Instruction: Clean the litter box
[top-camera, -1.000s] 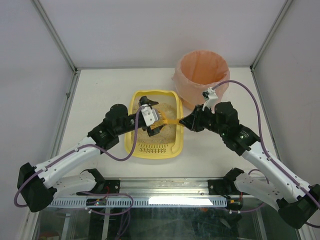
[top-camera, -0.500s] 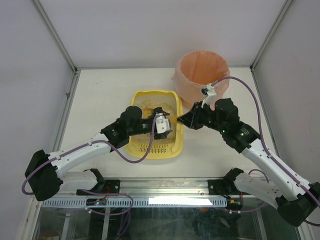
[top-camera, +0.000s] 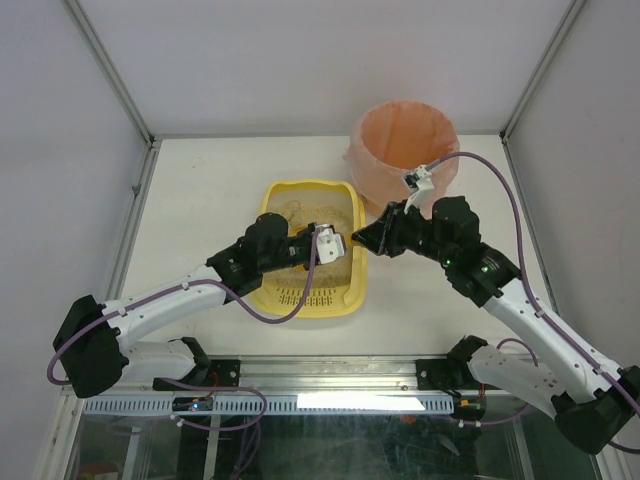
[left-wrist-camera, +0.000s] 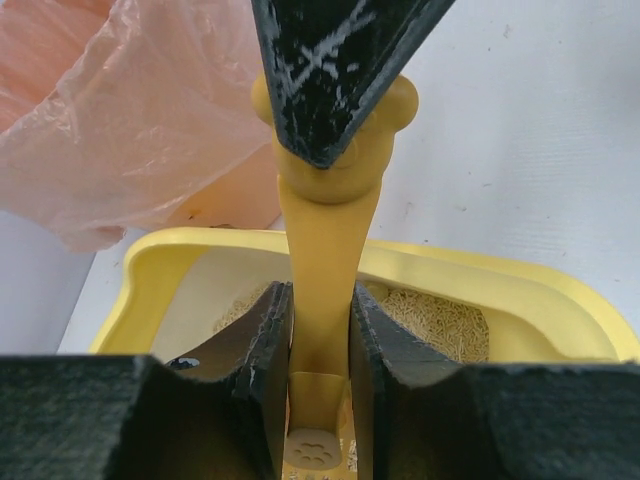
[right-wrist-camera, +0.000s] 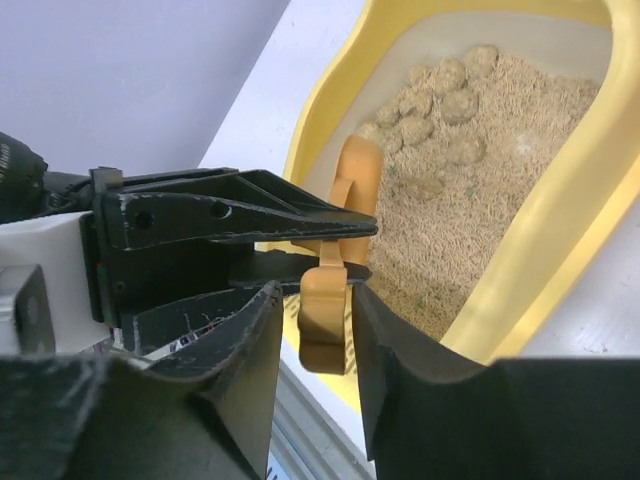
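Hazard: orange scoop (left-wrist-camera: 322, 250) was gripped over the litter box (top-camera: 310, 185) by the left arm only. The left gripper (left-wrist-camera: 320, 340) was clamped on the mid-handle, and the right gripper (right-wrist-camera: 318, 320) was opening about the knobbed end. A knock could have twisted or dropped it. Round bin (top-camera: 365, 165), with a pink-orange bag liner, stood just beyond the box's far right corner, contents unseen. Pale-yellow litter box sat mid-table and held beige litter (right-wrist-camera: 480, 190), clumps (right-wrist-camera: 440, 100) and a slotted grate (top-camera: 305, 297) at its near end.

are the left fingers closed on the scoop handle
Yes, both left fingers press against the sides of the orange scoop handle.
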